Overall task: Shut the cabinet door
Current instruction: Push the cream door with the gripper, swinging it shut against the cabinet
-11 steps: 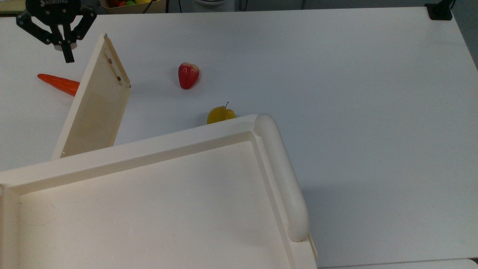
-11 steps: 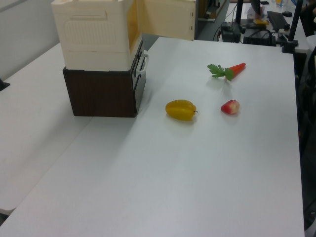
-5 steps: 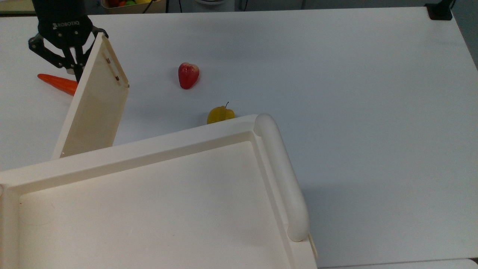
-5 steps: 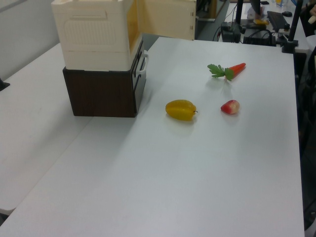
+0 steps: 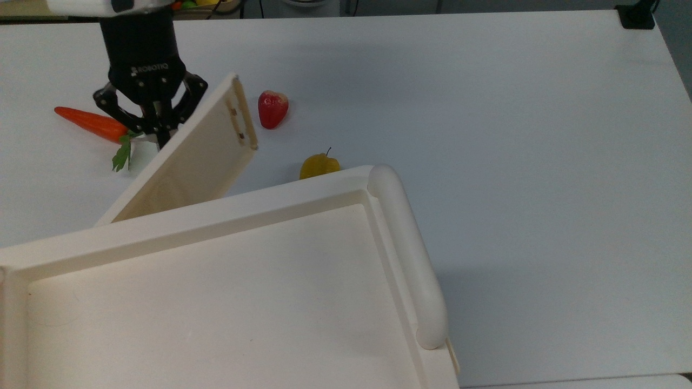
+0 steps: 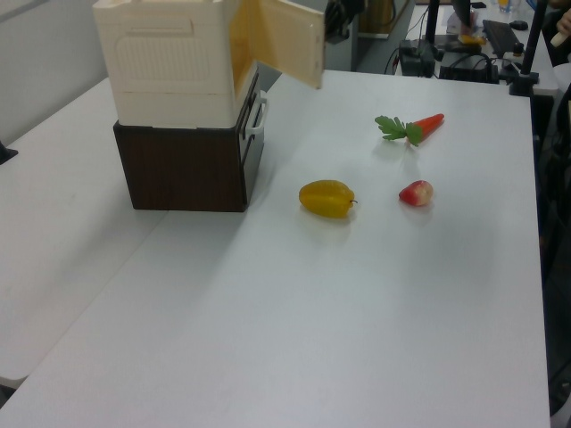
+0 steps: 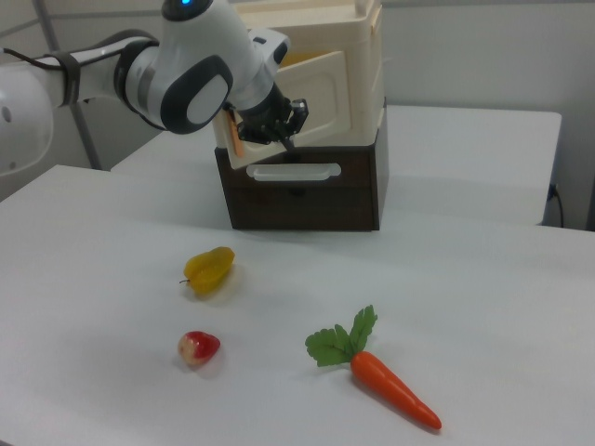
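Currently the cabinet door (image 5: 197, 154) stands half-swung from the cabinet (image 5: 227, 281), the pincer (image 5: 157, 129) closed empty against its outer face; risk: fingertips slide off its free edge, leaving it ajar.

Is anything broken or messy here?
Nothing looks broken or spilled. The flat cream plastic cabinet door hangs half open, with the black robot claw behind it. The toy carrot, red fruit and yellow fruit lie loose on the white table.
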